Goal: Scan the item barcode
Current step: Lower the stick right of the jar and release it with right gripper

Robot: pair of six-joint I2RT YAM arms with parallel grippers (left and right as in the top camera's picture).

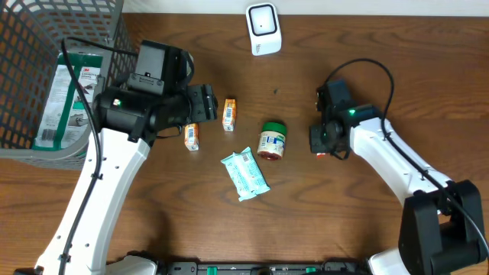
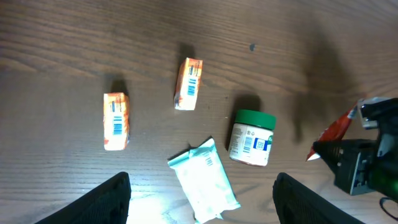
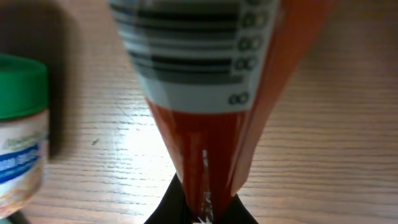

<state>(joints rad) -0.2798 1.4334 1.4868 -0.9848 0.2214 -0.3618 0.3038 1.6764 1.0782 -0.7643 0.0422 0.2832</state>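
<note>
Two grippers inspected.

Right gripper (image 1: pixel 324 142): jaws closed on a red packet (image 3: pixel 208 130), pinched at its narrow end. The packet's barcode panel (image 3: pixel 186 56) faces the wrist camera. In the overhead view the packet is mostly hidden under the gripper. It sits at 3 o'clock from a green-lidded jar (image 1: pixel 272 140), near it but not touching.

Left gripper (image 2: pixel 202 183): jaws wide apart, holding nothing, above the loose items.

White scanner (image 1: pixel 263 29): at the table's 12 o'clock edge, well apart from the packet.

Other items:
- An orange carton (image 1: pixel 191 136) lies at 9 o'clock from the jar.
- A second carton (image 1: pixel 229 114) lies at 10 o'clock from the jar.
- A teal wipes pack (image 1: pixel 245 173) lies at 7 o'clock from the jar.
- A wire basket (image 1: pixel 30 46) stands at the table's 10 o'clock and holds a green-and-white package (image 1: pixel 65 99).
</note>
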